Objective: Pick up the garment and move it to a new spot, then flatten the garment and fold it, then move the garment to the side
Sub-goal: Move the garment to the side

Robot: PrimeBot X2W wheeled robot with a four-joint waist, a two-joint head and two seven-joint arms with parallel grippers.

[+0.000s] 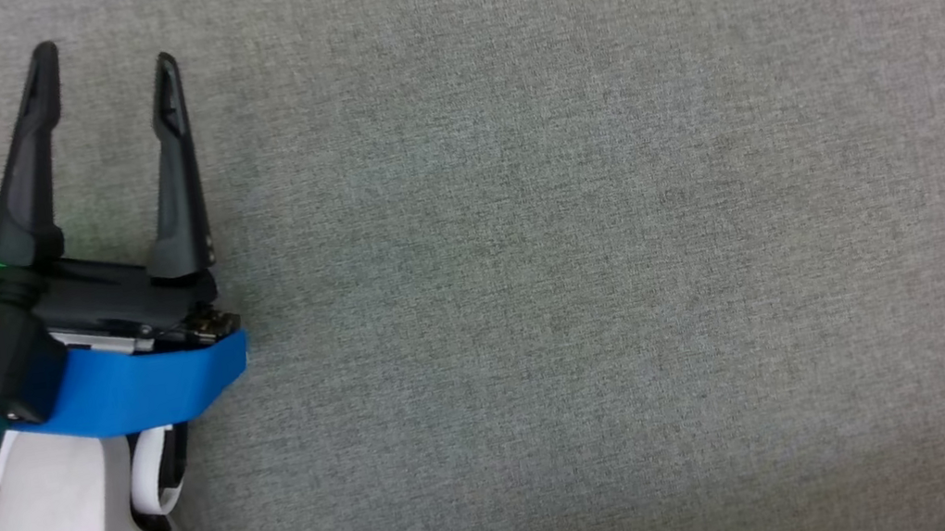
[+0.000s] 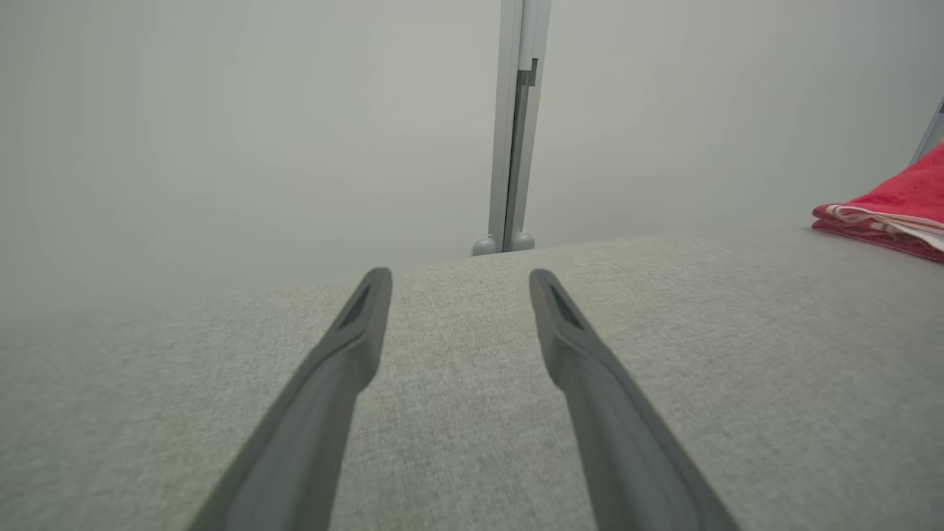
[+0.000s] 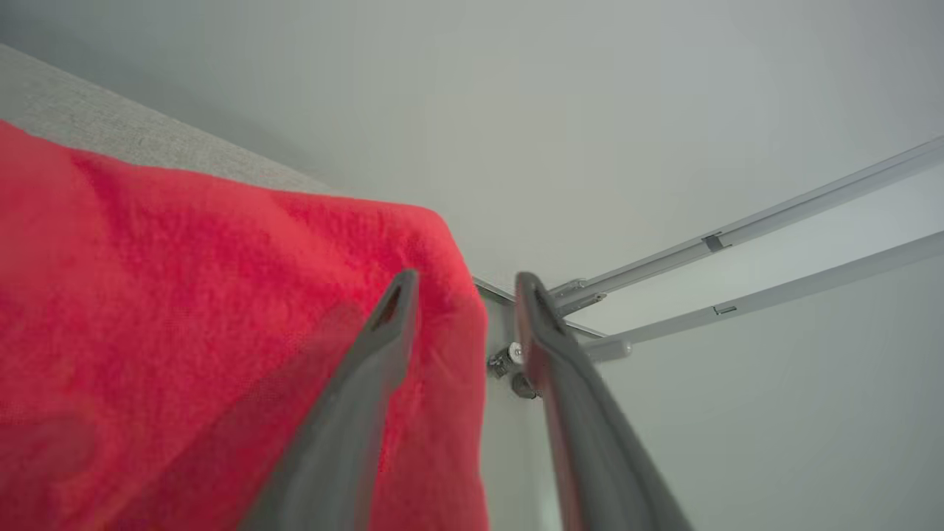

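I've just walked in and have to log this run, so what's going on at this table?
The robot is handling a red garment. In the left wrist view it lies folded at the right of the grey table, with a white-striped layer showing. The right gripper is at the garment's edge with its fingers parted, one lying over the red cloth, and it is not clamped on it. The left gripper is open over bare table and holds nothing.

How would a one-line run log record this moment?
left gripper: open, over table | right gripper: open, at garment edge | garment: folded, table's far right
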